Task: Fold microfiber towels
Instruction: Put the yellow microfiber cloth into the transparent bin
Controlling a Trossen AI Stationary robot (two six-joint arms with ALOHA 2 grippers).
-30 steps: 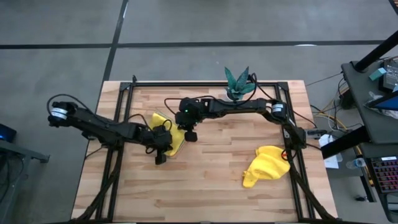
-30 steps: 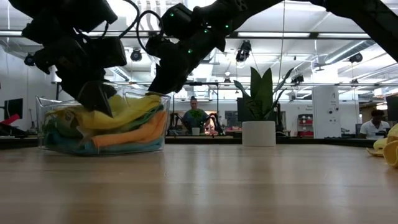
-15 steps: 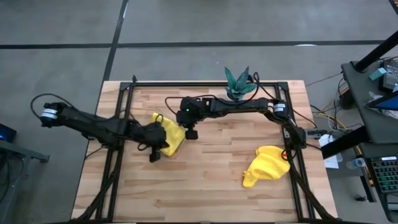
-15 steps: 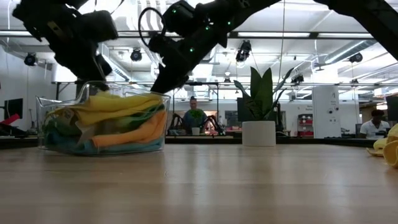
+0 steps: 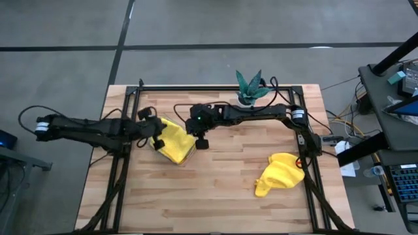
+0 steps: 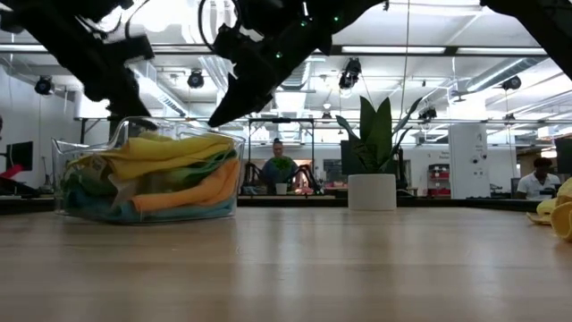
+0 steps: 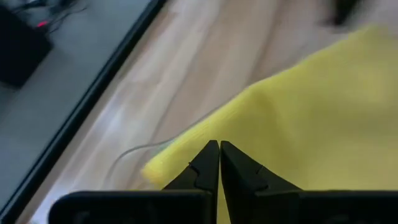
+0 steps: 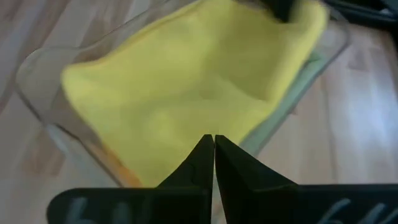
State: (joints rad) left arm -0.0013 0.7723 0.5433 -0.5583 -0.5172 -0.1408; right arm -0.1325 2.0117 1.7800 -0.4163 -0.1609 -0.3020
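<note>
A clear tray (image 6: 67,170) at the table's far left holds stacked towels. A yellow towel (image 5: 174,141) lies on top, with pale green (image 6: 192,170), orange (image 6: 192,192) and blue (image 6: 98,211) ones showing under it in the low view. My left gripper (image 7: 219,149) is shut and empty, just above the yellow towel's left edge (image 7: 186,149). My right gripper (image 8: 213,144) is shut and empty, above the tray's right side, and looks down on the yellow towel (image 8: 186,81). A second yellow towel (image 5: 279,172) lies crumpled on the table at the right.
A teal-leaved plant in a white pot (image 5: 248,88) stands at the far edge, behind my right arm. A black frame rail (image 5: 124,130) runs along the table's left side under my left arm. Bare wood (image 5: 215,189) lies between the tray and the crumpled towel.
My left gripper has risen out of the tray, off the yellow towel, and drawn back toward the table's left and far edges. The yellow towel stays lying on top of the stack. My right gripper has risen a little above the tray's right side.
</note>
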